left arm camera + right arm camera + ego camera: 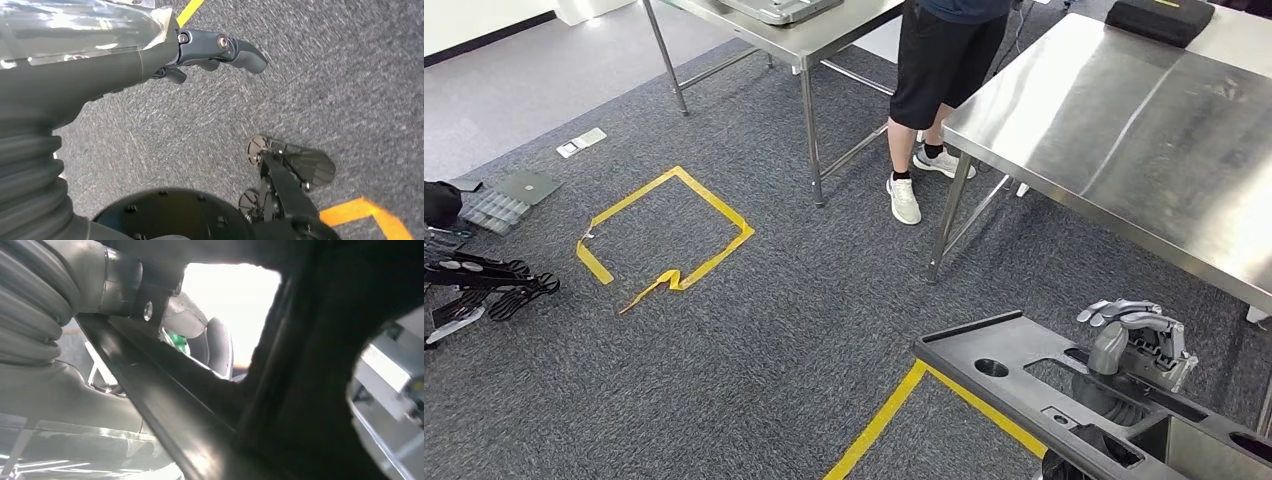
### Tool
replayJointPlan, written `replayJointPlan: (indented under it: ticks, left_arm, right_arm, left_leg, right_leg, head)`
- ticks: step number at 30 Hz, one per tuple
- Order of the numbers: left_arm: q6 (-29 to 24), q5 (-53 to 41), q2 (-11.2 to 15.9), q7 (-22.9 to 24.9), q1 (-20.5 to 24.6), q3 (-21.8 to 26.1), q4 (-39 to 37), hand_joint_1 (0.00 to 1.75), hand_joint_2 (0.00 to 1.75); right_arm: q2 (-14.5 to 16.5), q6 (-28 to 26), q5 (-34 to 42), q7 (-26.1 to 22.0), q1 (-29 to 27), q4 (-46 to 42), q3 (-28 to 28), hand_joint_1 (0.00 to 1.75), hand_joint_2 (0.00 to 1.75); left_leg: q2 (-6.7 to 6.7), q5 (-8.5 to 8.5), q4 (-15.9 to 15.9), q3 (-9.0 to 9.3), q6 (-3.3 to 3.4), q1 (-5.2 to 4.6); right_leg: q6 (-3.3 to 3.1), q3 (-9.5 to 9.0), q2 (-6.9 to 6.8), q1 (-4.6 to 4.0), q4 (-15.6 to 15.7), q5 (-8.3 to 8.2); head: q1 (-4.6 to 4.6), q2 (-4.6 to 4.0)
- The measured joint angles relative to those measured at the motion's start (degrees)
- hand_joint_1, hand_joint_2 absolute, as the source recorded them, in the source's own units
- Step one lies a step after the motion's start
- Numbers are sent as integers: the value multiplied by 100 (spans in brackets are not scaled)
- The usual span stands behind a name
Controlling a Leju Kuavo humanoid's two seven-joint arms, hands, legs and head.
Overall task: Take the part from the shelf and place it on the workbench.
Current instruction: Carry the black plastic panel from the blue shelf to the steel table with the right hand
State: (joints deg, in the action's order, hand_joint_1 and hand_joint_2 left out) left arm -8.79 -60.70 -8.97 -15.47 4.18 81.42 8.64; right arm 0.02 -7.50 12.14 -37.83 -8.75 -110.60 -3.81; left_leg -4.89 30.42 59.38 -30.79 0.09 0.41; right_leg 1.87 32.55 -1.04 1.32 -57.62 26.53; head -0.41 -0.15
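1. at the far left of the head view, a clear parts box point(492, 211) with its lid open lies on the grey carpet point(774, 330), near some black gear at the edge.
2. next comes an outline of yellow tape point(669, 230) stuck to the carpet, partly peeled at one corner.
3. the left hand point(200, 52) hangs over the carpet in its wrist view, dark fingers point(245, 54) loosely curled, holding nothing.
4. further back, a person point(939, 90) in black shorts and white shoes stands between a steel table point(809, 40) and the workbench point(1124, 140).
5. the workbench is a bare steel top, with a black case point(1162, 17) at its far end.
6. at lower right, the part point(1024, 365), a long black moulded panel with cut-outs, sits in front of and below the workbench, above another yellow strip.
7. the right hand point(1139, 340) grips the part, fingers hooked over its edge through a cut-out.
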Motion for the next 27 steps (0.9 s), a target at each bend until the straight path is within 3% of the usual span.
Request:
replayJointPlan:
  ticks: [3,4,5,6,7,9,11,13,14,16,17,19,20,21,22,24,25,27]
  left_arm:
    - [0,-1,-2,2,-11,0,-1,0,175]
    - [0,-1,-2,3,-18,0,-1,0,175]
    - [0,-1,-2,3,-23,0,-1,0,175]
    - [0,0,-2,4,-25,0,-1,0,175]
    - [0,0,-2,4,-26,0,0,0,175]
    - [-1,2,-2,4,-27,0,0,0,175]
    - [-6,9,-1,5,-28,0,-1,0,175]
    - [-20,20,-4,6,-27,1,1,0,175]
    - [-34,26,-8,7,-25,2,1,0,175]
    - [-64,35,-19,10,-22,2,1,0,175]
    - [-78,41,-23,18,-23,3,1,0,175]
    - [-96,53,-27,37,-27,4,1,0,175]
    - [-102,57,-28,44,-27,4,1,0,175]
    - [-105,60,-29,49,-26,4,1,0,175]
    - [-107,61,-33,51,-24,4,1,0,175]
    - [-110,61,-47,52,-20,4,2,0,175]
    - [-114,61,-53,52,-19,4,4,0,175]
    - [-121,61,-58,52,-12,4,7,0,175]
  right_arm:
    - [27,2,-1,0,4,-14,5,175,175]
    - [35,2,-1,0,1,-14,5,175,175]
    - [39,2,-1,0,-1,-14,5,175,175]
    - [40,2,-1,0,-2,-13,5,175,175]
    - [42,2,-1,0,-2,-13,5,175,175]
    - [45,2,0,0,4,-14,5,175,175]
    - [46,7,2,0,9,-14,5,175,175]
    - [46,20,7,0,6,-15,6,175,175]
    - [46,30,12,0,4,-15,8,175,175]
    - [43,56,23,0,30,-9,10,175,175]
    - [41,68,30,0,47,-2,10,175,175]
    - [39,83,42,0,69,21,8,175,175]
    - [38,86,46,0,69,35,8,175,175]
    - [37,87,48,0,68,46,8,175,175]
    - [36,87,49,0,70,54,9,175,175]
    - [33,87,50,0,79,58,9,175,175]
    - [33,87,51,0,88,60,8,175,175]
    - [34,87,53,0,100,63,9,175,175]
  left_leg:
    - [432,577,1039,-472,-53,32]
    - [483,695,1368,-641,-60,32]
    - [499,691,1509,-726,-63,34]
    - [508,569,1425,-702,-61,39]
    - [539,358,1125,-570,-58,50]
    - [815,-27,346,-223,-57,97]
    - [1045,-142,-47,-65,-27,112]
    - [956,-154,-91,-62,63,75]
    - [875,-178,-118,-53,117,63]
    - [701,-218,-178,-30,215,59]
    - [612,-222,-190,-28,242,47]
    - [430,-215,-190,-36,266,27]
    - [342,-211,-188,-38,268,22]
    - [264,-206,-187,-36,266,20]
    - [193,-198,-186,-29,257,21]
    - [78,-169,-180,2,214,4]
    - [30,-149,-177,21,182,-12]
    - [-62,-123,-183,60,122,-36]
  right_leg:
    - [-91,2,169,29,8,-27]
    - [-96,9,236,25,6,-29]
    - [-98,12,306,22,3,-32]
    - [-96,9,378,24,0,-32]
    - [-93,1,453,28,-6,-33]
    - [-68,11,589,18,-35,-29]
    - [5,74,717,5,-54,-43]
    - [112,145,850,20,-30,-87]
    - [146,184,805,28,-53,-86]
    - [148,368,509,9,-358,64]
    - [124,526,325,6,-686,217]
    - [111,883,192,-2,-1436,510]
    - [134,969,175,1,-1635,564]
    - [176,934,155,4,-1605,530]
    - [228,767,111,9,-1325,418]
    - [288,279,-121,2,-486,154]
    - [266,107,-211,-12,-192,67]
    - [169,22,-239,-56,-41,21]
  head:
    - [-31,0]
    - [-32,0]
    - [-32,0]
    - [-33,0]
    - [-33,0]
    - [-33,0]
    - [-26,0]
    - [-20,0]
    - [-20,0]
    - [11,0]
    - [26,0]
    - [42,0]
    - [44,0]
    - [47,0]
    - [49,0]
    - [49,0]
    - [42,0]
    - [28,0]
